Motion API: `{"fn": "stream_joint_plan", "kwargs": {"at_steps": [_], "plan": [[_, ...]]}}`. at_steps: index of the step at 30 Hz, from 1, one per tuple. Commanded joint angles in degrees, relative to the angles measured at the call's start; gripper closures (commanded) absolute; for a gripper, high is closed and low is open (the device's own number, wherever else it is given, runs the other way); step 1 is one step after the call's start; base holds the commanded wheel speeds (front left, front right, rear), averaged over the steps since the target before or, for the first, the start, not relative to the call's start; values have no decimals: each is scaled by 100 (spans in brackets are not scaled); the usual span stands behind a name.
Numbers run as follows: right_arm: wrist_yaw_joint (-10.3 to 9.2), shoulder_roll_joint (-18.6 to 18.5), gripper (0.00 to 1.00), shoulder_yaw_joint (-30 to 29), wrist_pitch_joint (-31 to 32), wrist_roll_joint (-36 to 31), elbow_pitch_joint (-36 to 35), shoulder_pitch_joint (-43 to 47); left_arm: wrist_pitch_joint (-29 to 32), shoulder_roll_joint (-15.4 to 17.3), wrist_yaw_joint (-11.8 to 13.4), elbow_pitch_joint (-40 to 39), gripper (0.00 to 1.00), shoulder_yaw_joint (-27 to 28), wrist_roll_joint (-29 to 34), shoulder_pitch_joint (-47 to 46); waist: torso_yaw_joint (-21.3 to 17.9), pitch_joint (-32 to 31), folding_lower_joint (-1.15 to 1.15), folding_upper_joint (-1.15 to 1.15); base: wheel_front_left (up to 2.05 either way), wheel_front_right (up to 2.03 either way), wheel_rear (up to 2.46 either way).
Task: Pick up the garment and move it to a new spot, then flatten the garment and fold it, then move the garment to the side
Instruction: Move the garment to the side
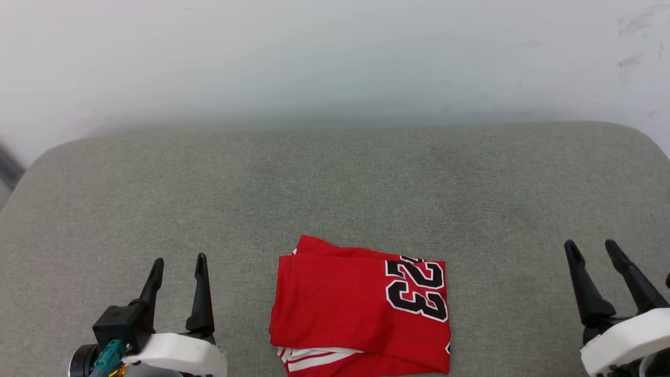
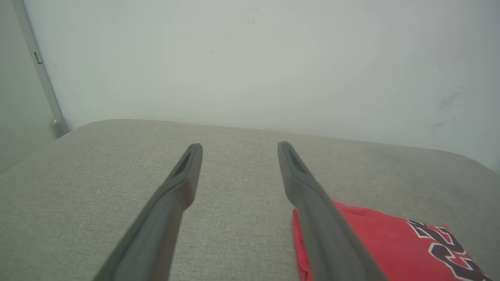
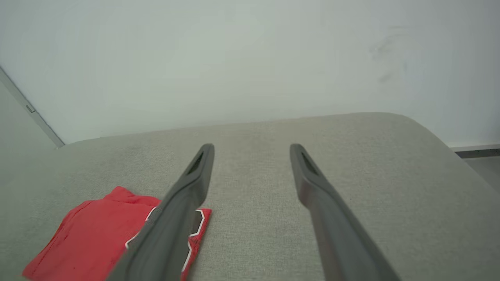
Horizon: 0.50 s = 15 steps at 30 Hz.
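We see the garment (image 1: pixel 361 314), a red sports jersey of thin fabric, lying folded into a compact, roughly rectangular bundle on a grey upholstered surface (image 1: pixel 335 183) of woven cloth. The surface spreads out from under the garment on every side we can see. Black, white-outlined numerals (image 1: pixel 416 290) reading 23 sit on the garment's right part, turned sideways. A strip of red-and-white striped trim (image 1: pixel 314 358) peeks out from under the garment's near left corner. The top layer shows a few soft creases, and a small red fold sticks out at the garment's far left corner.

To the garment's left hangs the left gripper (image 1: pixel 179 259), its two long dark fingers spread apart with nothing between them; a band of bare grey cloth separates it from the garment. In the left wrist view the left gripper (image 2: pixel 240 145) points past the garment's left edge, and one finger crosses in front of the red fabric.

To the garment's right, farther off than the left one, the right gripper (image 1: pixel 591 243) also stands with its fingers spread wide and empty. In the right wrist view the garment (image 3: pixel 90 234) lies low on the left side.

Beyond the garment, past the surface's far edge, rises a pale, faintly scuffed wall (image 1: pixel 335 52).
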Motion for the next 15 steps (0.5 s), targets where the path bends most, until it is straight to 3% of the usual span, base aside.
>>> {"fn": "stream_joint_plan", "kwargs": {"at_steps": [1,9,15], "plan": [[-2,-77,0,-61,77,113,46,50,-40,-8,24,-18,0,29,12,-36,16,20,0,0,0,0,0],[-2,-860,0,-499,1591,2076,1081,-306,-39,-85,-48,-122,0,123,138,-251,227,373,0,0,0,0,0],[-2,-737,0,-226,2587,3224,1794,-601,-35,-177,-149,-136,0,145,235,-454,469,714,0,0,0,0,0]]}}
